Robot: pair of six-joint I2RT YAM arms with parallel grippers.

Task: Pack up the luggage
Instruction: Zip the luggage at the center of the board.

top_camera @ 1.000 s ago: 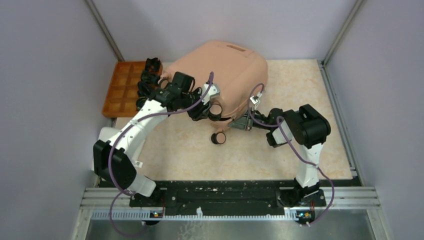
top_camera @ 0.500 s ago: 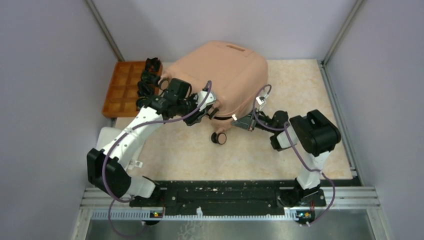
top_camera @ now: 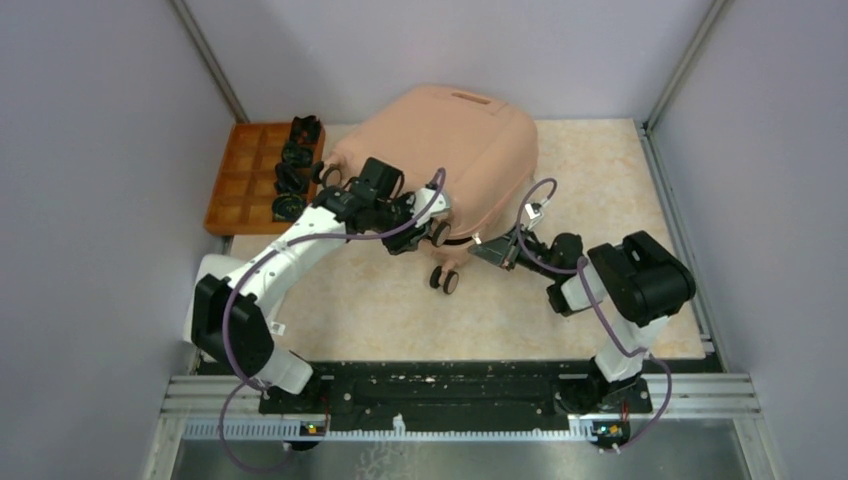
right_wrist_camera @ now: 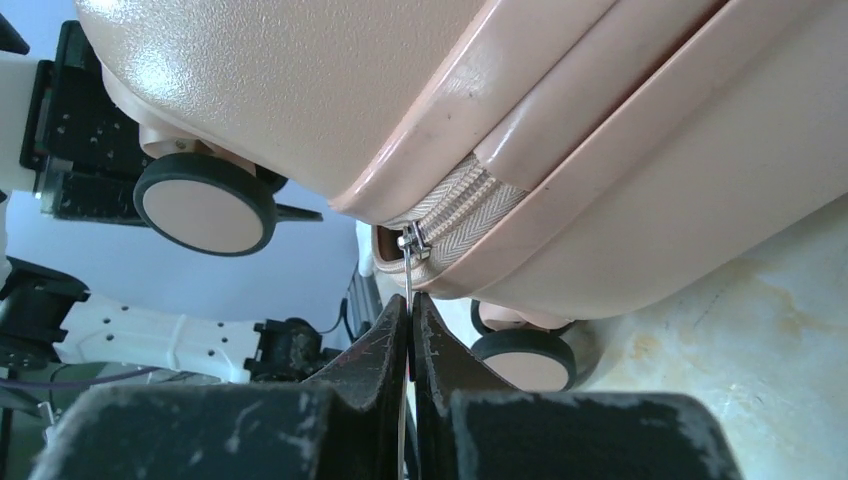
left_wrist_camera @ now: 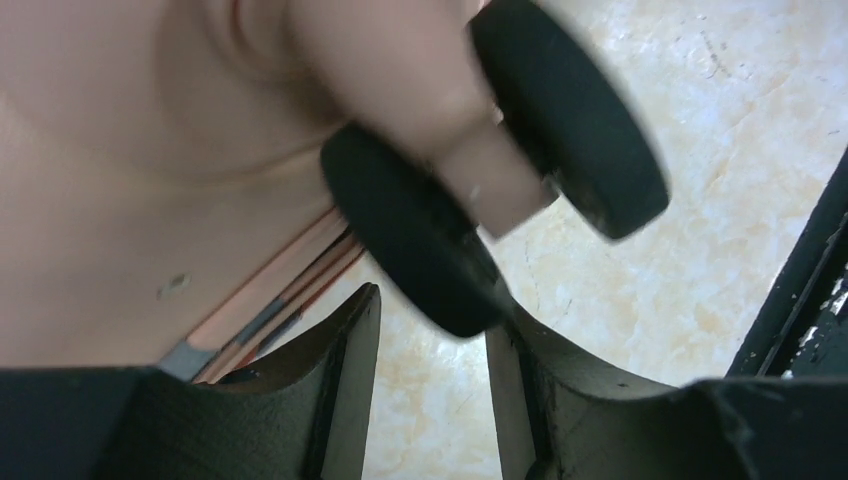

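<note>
Top view: luggage (top_camera: pixel 450 150) is lying shell-up at the back middle of the table (top_camera: pixel 380 310), just beside the orange tray (top_camera: pixel 240 190). Since the earlier frame, the left gripper (top_camera: pixel 420 235) is sitting in about the same place, clear of the tray, at the near corner wheel (top_camera: pixel 438 232). The right gripper (top_camera: pixel 487 247) is staying at the seam, its elbow swung further right.

Left wrist: left gripper (left_wrist_camera: pixel 430 400) is standing parted, with a black twin wheel (left_wrist_camera: pixel 420 240) just above the gap.

Right wrist: right gripper (right_wrist_camera: pixel 411 325) is pinching the zipper pull (right_wrist_camera: pixel 408 270), fingers closed together.
</note>
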